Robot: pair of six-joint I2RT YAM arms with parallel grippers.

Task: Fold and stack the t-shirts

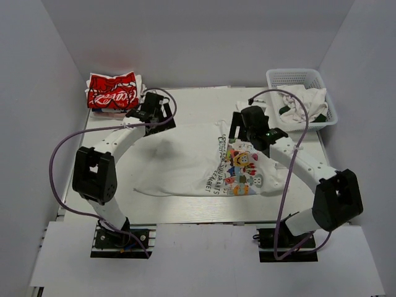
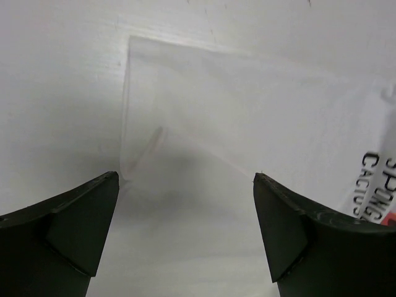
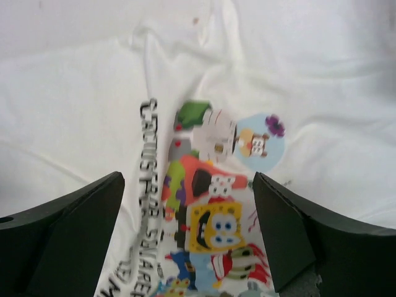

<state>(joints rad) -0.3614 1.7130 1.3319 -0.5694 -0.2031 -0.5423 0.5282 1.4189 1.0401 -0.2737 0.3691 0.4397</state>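
Across the middle of the bench (image 1: 185, 102), the white t-shirt (image 1: 185, 164) is being shown spread out flat, its cartoon print (image 1: 242, 168) and dark lettering (image 1: 216, 162) lying toward the right side. Above the shirt's far left part, the left pincer (image 1: 153, 116) is being held with its jaws wide apart, and nothing is being gripped by it. In the left wrist view a plain white corner of the shirt (image 2: 247, 111) is being framed between the two dark fingers (image 2: 74, 229), with bare bench beside it. Over the shirt's far right part, the right pincer (image 1: 242, 129) is likewise being held fully open and empty. In the right wrist view the cartoon print (image 3: 216, 204) and the dark lettering (image 3: 145, 185) are being seen between its fingers (image 3: 68, 235), on wrinkled cloth. Neither pincer is touching the cloth. At the far left corner, the red t-shirt (image 1: 112, 91) with white script is being carried, folded, on top of a small pile (image 1: 137, 83) of other folded cloth. At the far right, white clothes (image 1: 303, 102) are being held in a white basket (image 1: 291, 74).
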